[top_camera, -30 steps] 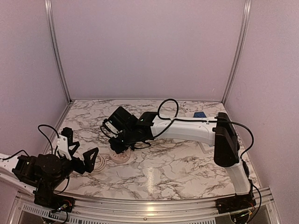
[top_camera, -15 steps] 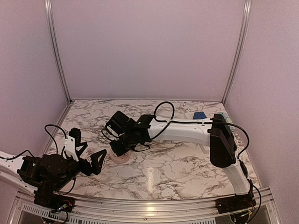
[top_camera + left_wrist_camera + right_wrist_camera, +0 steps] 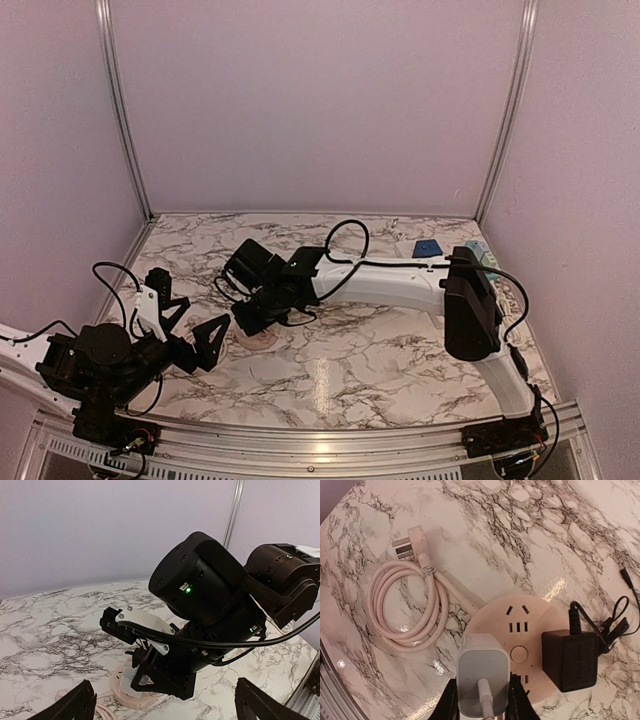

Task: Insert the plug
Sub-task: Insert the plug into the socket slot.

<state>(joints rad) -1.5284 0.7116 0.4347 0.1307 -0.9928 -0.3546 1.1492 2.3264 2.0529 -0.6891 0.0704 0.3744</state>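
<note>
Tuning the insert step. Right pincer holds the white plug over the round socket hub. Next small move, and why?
Probably ease the right pincer straight down, slowly. It is shut on the white plug, which sits over the edge of the round socket hub, beside the black adapter; whether the prongs have entered the slots is hidden.

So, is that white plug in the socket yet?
Cannot tell. The right gripper holds the plug over the round socket, but the view from above hides how deep it sits.
</note>
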